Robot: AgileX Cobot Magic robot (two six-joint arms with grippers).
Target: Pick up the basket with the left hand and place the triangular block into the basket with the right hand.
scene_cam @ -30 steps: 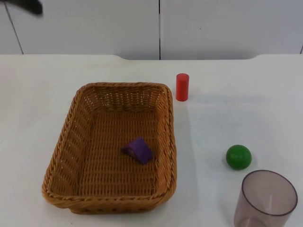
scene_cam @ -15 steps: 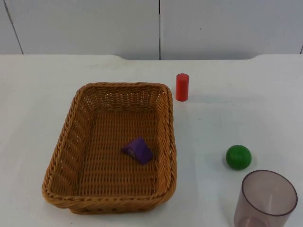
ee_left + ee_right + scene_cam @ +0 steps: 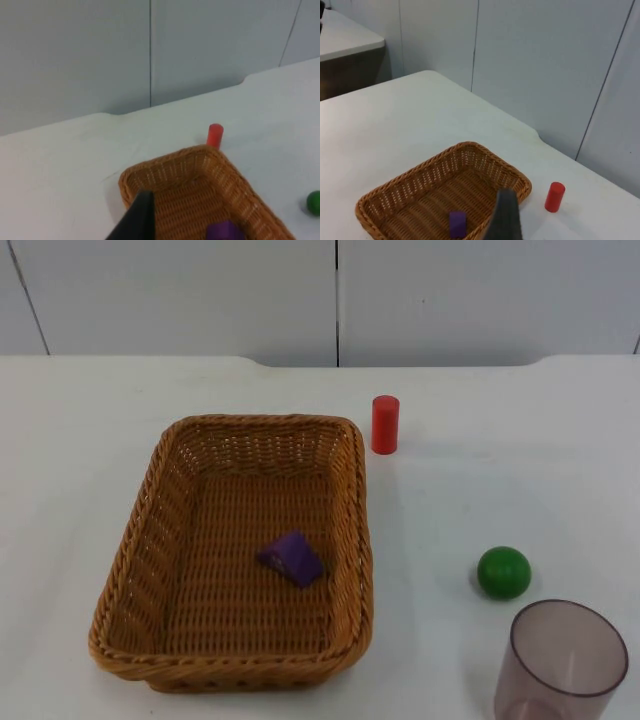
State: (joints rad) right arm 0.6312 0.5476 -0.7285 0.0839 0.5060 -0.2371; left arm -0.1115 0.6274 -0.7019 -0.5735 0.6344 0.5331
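The brown wicker basket (image 3: 130, 540) rests on the white table, left of centre. A purple triangular block (image 3: 291, 557) lies on its floor, near the right wall. From the left wrist view, my left gripper (image 3: 135, 220) hangs high over the table, well clear of the basket (image 3: 170, 162) and the purple block (image 3: 225, 231). My right gripper (image 3: 506, 215) is likewise raised far above the basket (image 3: 410, 185), with the purple block (image 3: 457, 223) beneath it. Neither gripper touches anything.
A red cylinder (image 3: 385, 424) stands upright just beyond the basket's far right corner. A green ball (image 3: 503, 572) sits to the basket's right, and a translucent purple cup (image 3: 565, 660) stands at the front right. The grey partition wall (image 3: 450, 300) closes the table's far side.
A black piece of the left arm at the top view's upper left corner one second ago has withdrawn out of that view. The basket and block have not moved.
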